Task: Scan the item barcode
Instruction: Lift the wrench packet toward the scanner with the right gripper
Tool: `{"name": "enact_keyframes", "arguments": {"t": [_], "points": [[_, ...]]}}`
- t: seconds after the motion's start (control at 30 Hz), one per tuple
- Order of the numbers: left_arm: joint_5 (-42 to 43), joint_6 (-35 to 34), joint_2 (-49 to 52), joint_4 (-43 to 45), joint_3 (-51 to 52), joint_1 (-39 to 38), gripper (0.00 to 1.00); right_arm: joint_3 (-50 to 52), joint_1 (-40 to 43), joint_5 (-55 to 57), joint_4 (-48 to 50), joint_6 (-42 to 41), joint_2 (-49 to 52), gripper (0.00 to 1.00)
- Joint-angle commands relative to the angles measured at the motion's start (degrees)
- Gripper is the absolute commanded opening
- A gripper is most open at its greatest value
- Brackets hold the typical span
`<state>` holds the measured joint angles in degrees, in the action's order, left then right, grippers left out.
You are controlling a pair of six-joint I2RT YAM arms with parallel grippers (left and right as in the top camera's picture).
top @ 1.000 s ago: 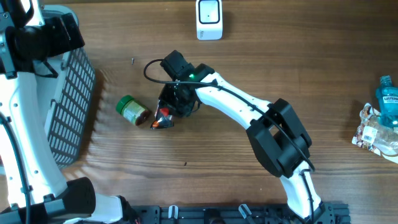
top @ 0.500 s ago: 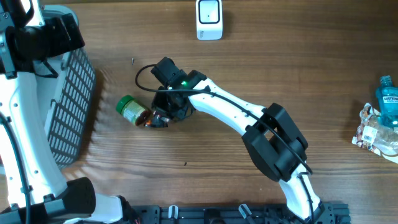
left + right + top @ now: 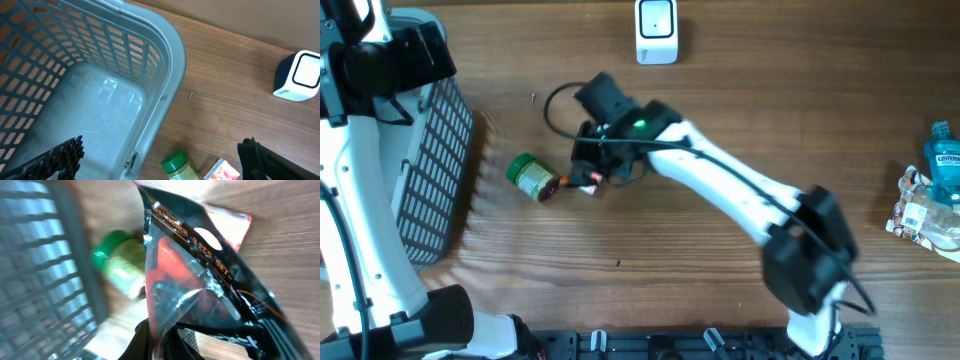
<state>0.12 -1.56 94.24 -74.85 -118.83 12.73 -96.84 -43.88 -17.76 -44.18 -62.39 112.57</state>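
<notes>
Now right gripper [image 3: 588, 178] clamped on clear packet [image 3: 200, 280] beside green-lidded jar [image 3: 532, 177], left-centre of table. Grip likely meant to carry barcode toward scanner [image 3: 656, 30] at far edge. Left gripper [image 3: 161, 145] spread wide above basket [image 3: 170, 55], idle.

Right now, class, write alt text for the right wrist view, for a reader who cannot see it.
A clear plastic packet with red contents fills the frame, pinched at its lower edge by the right tool. Behind it, blurred, a green-lidded jar lies on the wooden table beside a grey basket.
</notes>
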Motion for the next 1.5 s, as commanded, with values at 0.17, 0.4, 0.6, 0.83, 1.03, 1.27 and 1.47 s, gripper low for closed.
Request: {"name": "enact_keyframes", "arguments": {"t": [0.17, 0.4, 0.6, 0.83, 1.03, 1.27, 1.47], "points": [[0.28, 0.94, 0.0, -0.02, -0.59, 0.2, 1.0, -0.28, 10.84, -20.76, -4.44, -0.2, -8.66, 0.04], [0.28, 0.94, 0.0, -0.02, -0.59, 0.2, 1.0, -0.28, 18.16, -27.23, -9.97, -5.22, -8.66, 0.04], [0.28, 0.94, 0.0, -0.02, -0.59, 0.2, 1.0, -0.28, 18.67, -23.87, -20.68, -30.1, -8.66, 0.04], [0.28, 0.94, 0.0, -0.02, -0.59, 0.2, 1.0, -0.28, 20.46, -20.02, -44.59, -56.08, -8.66, 0.04], [0.28, 0.94, 0.0, -0.02, -0.59, 0.2, 1.0, -0.28, 20.48, -23.82, -48.0, -50.14, -8.66, 0.04], [0.28, 0.94, 0.0, -0.02, -0.59, 0.2, 1.0, -0.28, 21.2, -38.51, -47.98, -56.06, -8.66, 0.04], [0.28, 0.94, 0.0, -0.02, -0.59, 0.2, 1.0, -0.26, 22.21, -48.06, -48.0, -56.06, -8.66, 0.05]]}}
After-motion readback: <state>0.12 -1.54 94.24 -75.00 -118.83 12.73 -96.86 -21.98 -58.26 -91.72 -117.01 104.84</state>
